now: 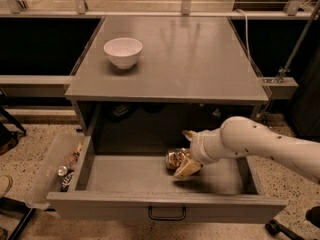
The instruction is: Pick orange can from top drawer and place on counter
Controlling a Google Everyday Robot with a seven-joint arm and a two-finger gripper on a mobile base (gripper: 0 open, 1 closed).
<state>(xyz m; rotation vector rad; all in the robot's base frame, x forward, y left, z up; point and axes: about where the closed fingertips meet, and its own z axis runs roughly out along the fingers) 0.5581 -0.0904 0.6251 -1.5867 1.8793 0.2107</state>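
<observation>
The top drawer [165, 206] is pulled open below the counter [190, 59]. The orange can [174, 159], shiny with brown patches, lies on the drawer floor right of the middle. My white arm reaches in from the right. My gripper [183, 154] is at the can's right side, open, with one finger [189, 134] behind the can and the other finger [186, 171] in front of it. The can rests on the drawer floor.
A white bowl [123, 51] stands on the counter at the back left. A translucent plastic bin [52, 171] with small items hangs at the drawer's left side. A dark pull handle [167, 214] is on the drawer front. A railing runs behind the counter.
</observation>
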